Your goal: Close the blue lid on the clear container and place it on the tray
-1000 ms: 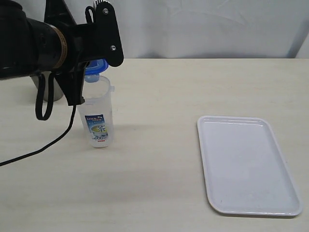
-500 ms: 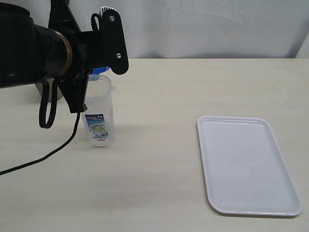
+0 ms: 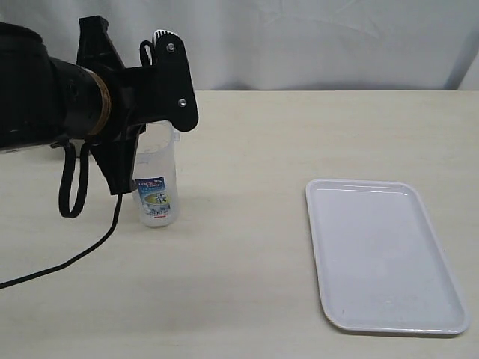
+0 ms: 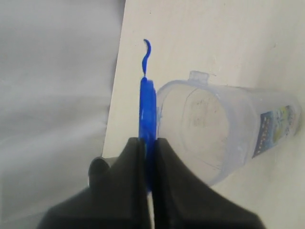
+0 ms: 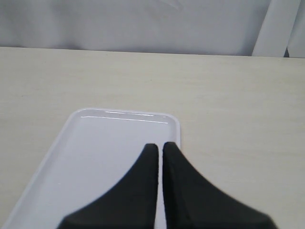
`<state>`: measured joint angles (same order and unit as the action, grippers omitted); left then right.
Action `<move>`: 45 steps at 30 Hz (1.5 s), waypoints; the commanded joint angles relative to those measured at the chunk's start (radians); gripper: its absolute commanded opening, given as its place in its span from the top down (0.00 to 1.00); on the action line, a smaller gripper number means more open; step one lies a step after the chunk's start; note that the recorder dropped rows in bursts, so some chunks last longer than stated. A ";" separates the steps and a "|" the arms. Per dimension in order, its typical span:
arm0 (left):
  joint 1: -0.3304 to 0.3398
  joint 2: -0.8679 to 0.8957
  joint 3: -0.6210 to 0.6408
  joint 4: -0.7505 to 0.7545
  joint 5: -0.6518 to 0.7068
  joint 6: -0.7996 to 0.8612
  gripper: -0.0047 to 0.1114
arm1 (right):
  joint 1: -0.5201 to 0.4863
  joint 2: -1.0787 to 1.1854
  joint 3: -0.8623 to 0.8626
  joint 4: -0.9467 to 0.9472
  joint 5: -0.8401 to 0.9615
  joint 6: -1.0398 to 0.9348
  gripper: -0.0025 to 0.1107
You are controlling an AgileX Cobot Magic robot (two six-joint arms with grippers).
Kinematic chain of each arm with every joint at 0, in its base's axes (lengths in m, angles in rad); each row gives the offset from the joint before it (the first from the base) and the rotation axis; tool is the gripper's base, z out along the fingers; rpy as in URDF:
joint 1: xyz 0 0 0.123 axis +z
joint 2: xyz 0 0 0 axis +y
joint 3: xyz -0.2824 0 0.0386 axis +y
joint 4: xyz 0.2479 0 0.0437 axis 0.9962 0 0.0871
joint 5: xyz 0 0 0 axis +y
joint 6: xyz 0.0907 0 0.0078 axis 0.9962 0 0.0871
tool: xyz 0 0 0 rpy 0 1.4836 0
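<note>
Grip: my left claw [image 4: 148, 141] clamps the bright blue plastic lid [image 4: 147, 105] beside the tall clear canister [image 4: 209, 129]. My right claw [image 5: 159, 145] is closed, empty.

The container [image 3: 156, 191] stood upright on the table [image 3: 247, 134], left side. The tray [image 3: 385, 254] lay flat well apart to its right, nearer the camera. The lid [image 4: 147, 107] stood edge-on just beside the container's open mouth, between the left gripper's [image 4: 148, 142] jaws.
</note>
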<state>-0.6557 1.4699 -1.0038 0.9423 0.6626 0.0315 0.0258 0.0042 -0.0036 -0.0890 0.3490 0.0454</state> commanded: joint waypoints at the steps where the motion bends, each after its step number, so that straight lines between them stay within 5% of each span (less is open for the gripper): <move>1: -0.008 -0.007 0.003 -0.080 -0.018 0.045 0.96 | 0.001 -0.004 0.004 -0.005 -0.003 0.000 0.94; 29: -0.008 -0.007 0.003 -0.335 0.005 0.209 0.96 | 0.001 -0.004 0.004 -0.005 -0.003 0.000 0.94; 45: -0.008 -0.007 0.003 -0.360 0.003 0.241 0.96 | 0.001 -0.004 0.004 -0.005 -0.003 0.000 0.94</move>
<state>-0.6557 1.4699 -1.0022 0.5950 0.6980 0.2653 0.0258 0.0042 -0.0036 -0.0890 0.3490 0.0454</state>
